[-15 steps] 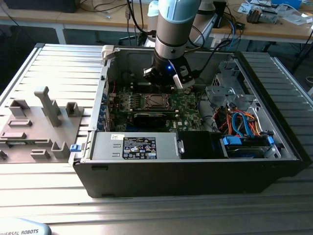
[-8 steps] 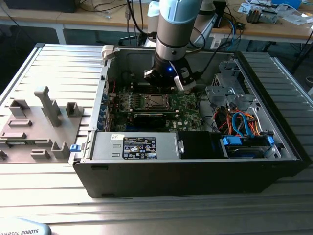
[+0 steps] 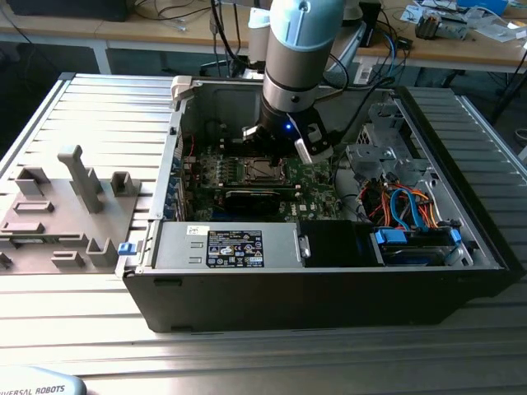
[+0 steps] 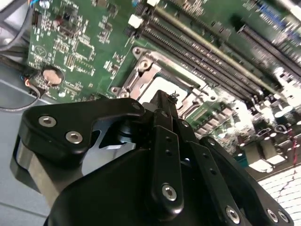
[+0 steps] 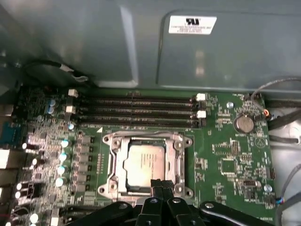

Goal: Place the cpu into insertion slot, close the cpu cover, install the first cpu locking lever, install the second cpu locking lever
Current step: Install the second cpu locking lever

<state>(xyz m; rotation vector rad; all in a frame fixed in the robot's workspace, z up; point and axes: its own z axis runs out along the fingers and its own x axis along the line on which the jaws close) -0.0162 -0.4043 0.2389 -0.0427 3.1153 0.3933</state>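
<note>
From the exterior view I see the arm (image 3: 300, 58) reaching down into the open computer case (image 3: 329, 280), with the gripper (image 3: 276, 148) low over the green motherboard (image 3: 317, 185), near the board's rear edge.

The first wrist view gives me what the exterior view cannot: the cpu (image 5: 143, 165) sits flat inside the insertion slot (image 5: 117, 162), its silvery top facing up, and the cpu cover (image 5: 178, 157) lies down around it as a metal frame. The gripper's (image 5: 160, 188) black fingertips are drawn together into a narrow point at the socket's near edge, with nothing visibly between them. Four long memory slots (image 5: 136, 110) run along the board edge nearest the case wall (image 5: 94, 42), and a coin cell (image 5: 244, 123) sits toward the board's corner.

The second wrist view shows the gripper (image 4: 167, 101) linkage from behind, tip over the socket rim.

The case lies on a ribbed metal table (image 3: 247, 354). A grey fixture plate (image 3: 66, 210) sits at the table's edge on the exterior view's left; a cluttered bench (image 3: 445, 37) stands behind.
</note>
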